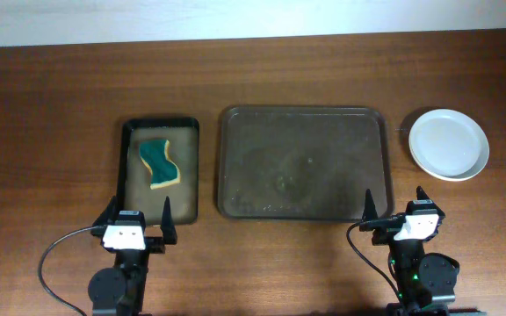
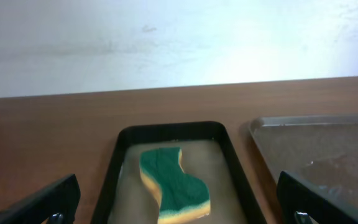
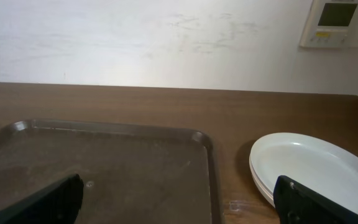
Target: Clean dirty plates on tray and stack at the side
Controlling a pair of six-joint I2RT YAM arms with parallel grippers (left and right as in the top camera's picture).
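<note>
The white plates (image 1: 449, 143) sit in one stack on the table to the right of the tray; they also show in the right wrist view (image 3: 312, 167). The large dark tray (image 1: 301, 163) lies mid-table with wet streaks and nothing on it; its rim shows in the right wrist view (image 3: 207, 149) and in the left wrist view (image 2: 278, 122). My left gripper (image 1: 136, 213) is open and empty at the near edge of the small black tray; its fingers show in the left wrist view (image 2: 179, 205). My right gripper (image 1: 395, 204) is open and empty near the large tray's front right corner, as the right wrist view (image 3: 179, 202) shows.
A small black tray (image 1: 160, 171) left of the large tray holds cloudy water and a green and yellow sponge (image 1: 160, 163); the sponge also shows in the left wrist view (image 2: 173, 184). A white wall lies beyond the table's far edge.
</note>
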